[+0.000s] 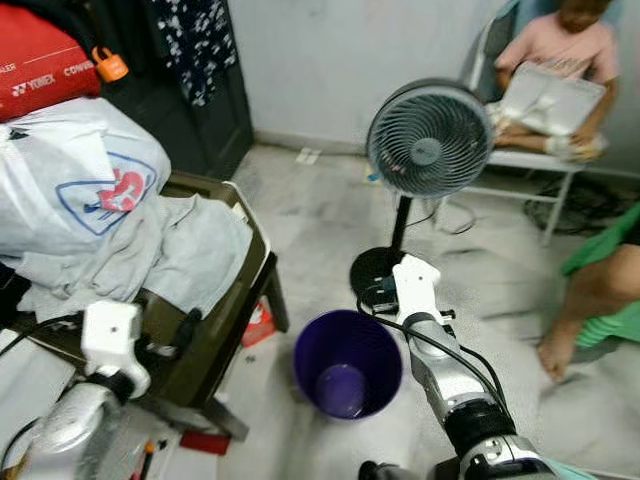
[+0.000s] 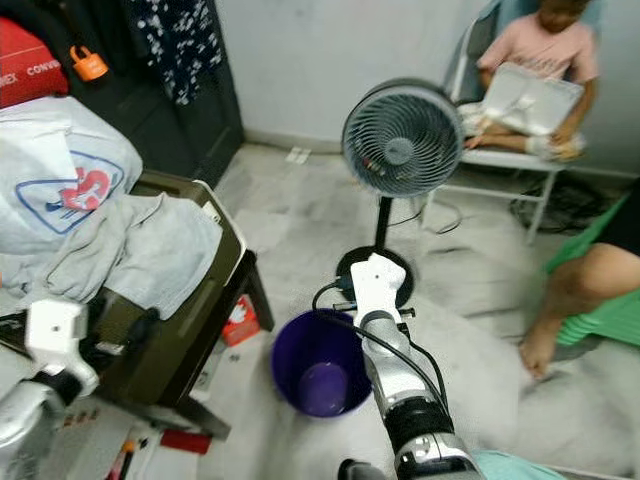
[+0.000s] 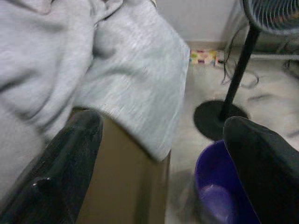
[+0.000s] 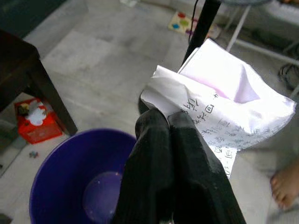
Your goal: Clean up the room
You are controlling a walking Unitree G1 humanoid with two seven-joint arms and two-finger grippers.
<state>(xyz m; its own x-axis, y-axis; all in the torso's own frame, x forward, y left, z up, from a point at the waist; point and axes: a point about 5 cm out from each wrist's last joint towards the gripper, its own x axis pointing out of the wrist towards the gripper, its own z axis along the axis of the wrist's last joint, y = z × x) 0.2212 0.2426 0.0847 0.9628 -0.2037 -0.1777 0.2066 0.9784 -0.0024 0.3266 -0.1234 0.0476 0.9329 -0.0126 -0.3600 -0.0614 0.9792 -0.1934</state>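
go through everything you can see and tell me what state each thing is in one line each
Right gripper: shut on crumpled paper, held up to the right of the bucket.
Left gripper: open, empty, near the grey cloth.
Purple bucket: upright, empty.
Fan: standing upright; blades too blurred to tell if spinning.
Grey cloth: lying on the olive table.

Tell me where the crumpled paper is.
The paper is pinched in the right gripper, held up to the right of the purple bucket, near the fan base.
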